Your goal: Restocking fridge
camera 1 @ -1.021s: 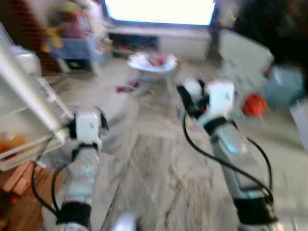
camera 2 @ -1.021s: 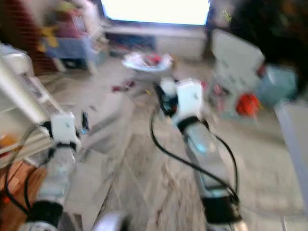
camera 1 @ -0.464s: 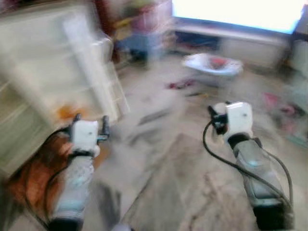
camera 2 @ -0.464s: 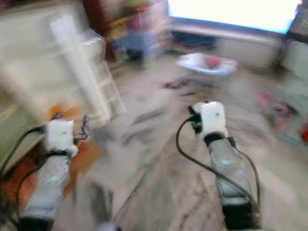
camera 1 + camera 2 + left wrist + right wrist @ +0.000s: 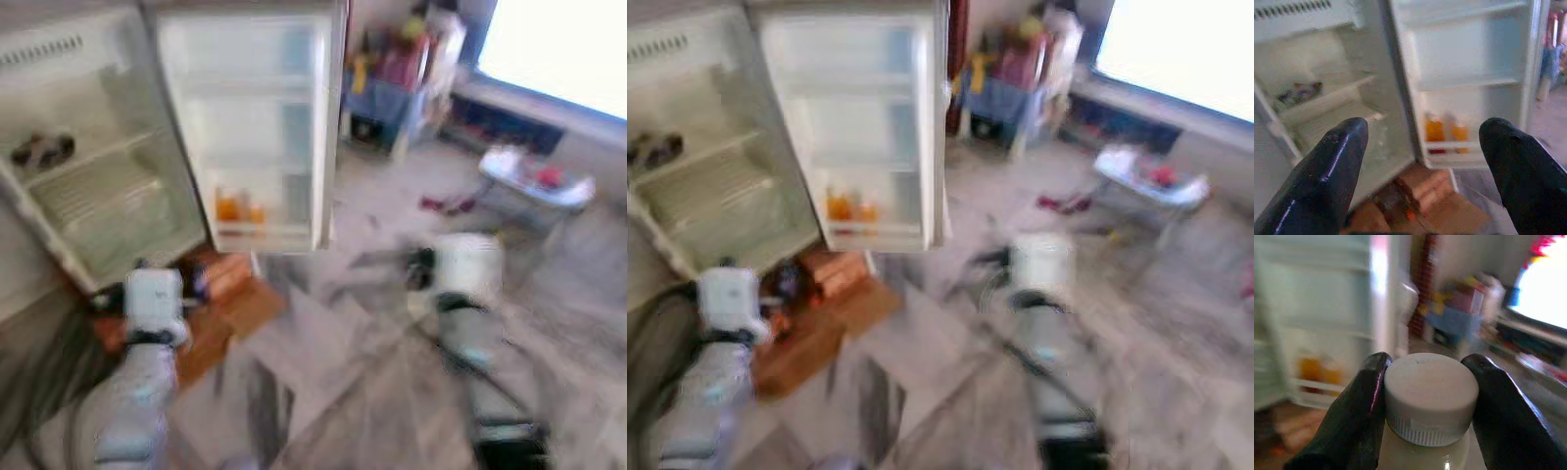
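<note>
Fridge is wide open ahead on the left, door swung out with two orange bottles sitting on its lower shelf. Right gripper has its fingers clamped on a white-capped bottle (pale liquid inside), held out over the floor. Left gripper has its fingers spread with nothing between them, pointed at the fridge. Head views are pretty blurry.

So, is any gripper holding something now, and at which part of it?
The right gripper holds a bottle by its body, just below the white cap, one finger on each side. The left gripper is open and holds nothing.
</note>
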{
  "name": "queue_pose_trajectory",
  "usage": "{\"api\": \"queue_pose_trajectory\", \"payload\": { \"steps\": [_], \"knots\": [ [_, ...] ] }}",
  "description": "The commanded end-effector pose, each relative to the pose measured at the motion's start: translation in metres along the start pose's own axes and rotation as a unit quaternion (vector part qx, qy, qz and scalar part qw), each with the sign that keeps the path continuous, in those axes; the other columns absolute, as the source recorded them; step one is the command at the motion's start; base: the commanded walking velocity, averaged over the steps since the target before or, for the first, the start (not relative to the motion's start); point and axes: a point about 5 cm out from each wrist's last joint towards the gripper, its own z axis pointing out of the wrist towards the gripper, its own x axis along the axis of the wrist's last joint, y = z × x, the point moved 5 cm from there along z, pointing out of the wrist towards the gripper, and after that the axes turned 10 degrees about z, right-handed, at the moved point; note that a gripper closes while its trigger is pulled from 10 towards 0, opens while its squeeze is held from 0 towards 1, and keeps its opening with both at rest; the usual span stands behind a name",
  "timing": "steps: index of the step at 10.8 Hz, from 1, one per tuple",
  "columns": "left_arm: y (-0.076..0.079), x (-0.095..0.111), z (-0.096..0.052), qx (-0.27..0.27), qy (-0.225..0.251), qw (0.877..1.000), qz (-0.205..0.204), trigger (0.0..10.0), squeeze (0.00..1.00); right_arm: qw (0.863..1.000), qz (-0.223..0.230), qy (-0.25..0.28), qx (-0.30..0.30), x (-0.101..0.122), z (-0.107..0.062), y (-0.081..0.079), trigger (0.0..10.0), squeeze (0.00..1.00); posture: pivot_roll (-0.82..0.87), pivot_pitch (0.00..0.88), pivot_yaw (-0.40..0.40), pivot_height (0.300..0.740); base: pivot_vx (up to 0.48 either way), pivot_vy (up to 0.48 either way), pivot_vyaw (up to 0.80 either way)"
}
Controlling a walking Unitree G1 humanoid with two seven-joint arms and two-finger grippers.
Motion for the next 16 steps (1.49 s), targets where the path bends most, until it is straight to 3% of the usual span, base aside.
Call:
{"api": "queue_pose_trajectory", "payload": {
  "steps": [1,3,4,7,9,11,16],
  "knots": [
    [0.006,0.009,0.005,-0.008,0.012,1.0,0.002,10.0,0.0,0.999,-0.012,0.029,-0.016,0.018,0.006,0.013,10.0,0.0,0.07,0.0,-0.024,0.74,0.461,0.0,0.0],
    [0.007,0.01,0.008,-0.016,0.008,1.0,0.008,10.0,0.0,0.999,-0.011,0.039,-0.014,0.025,0.014,0.011,10.0,0.0,0.06,0.007,-0.016,0.74,0.474,0.0,0.0],
    [0.005,0.01,0.013,-0.009,0.003,1.0,-0.013,10.0,0.0,0.999,-0.005,0.053,-0.006,0.033,0.02,0.004,10.0,0.0,0.06,0.014,-0.008,0.74,0.48,0.0,0.0],
    [0.01,0.012,0.017,-0.018,0.001,1.0,-0.006,10.0,0.0,0.998,-0.002,0.054,0.018,0.032,0.021,-0.009,10.0,0.0,0.06,0.028,-0.009,0.74,0.436,0.0,0.0],
    [0.013,0.01,0.015,-0.018,-0.007,1.0,-0.012,10.0,0.0,0.999,0.005,0.05,0.018,0.03,0.021,-0.009,10.0,0.0,0.06,0.037,-0.011,0.74,0.431,0.0,0.0],
    [0.009,0.008,0.015,-0.004,-0.01,1.0,-0.009,10.0,0.0,0.998,-0.014,0.052,0.025,0.032,0.022,-0.009,10.0,0.0,0.06,0.039,-0.01,0.74,0.366,0.313,0.71],
    [0.01,0.013,0.015,0.014,-0.012,1.0,-0.019,10.0,0.0,0.999,-0.006,0.05,0.018,0.032,0.023,-0.003,10.0,0.0,0.07,0.056,-0.014,0.74,0.0,0.0,0.78]
  ]
}}
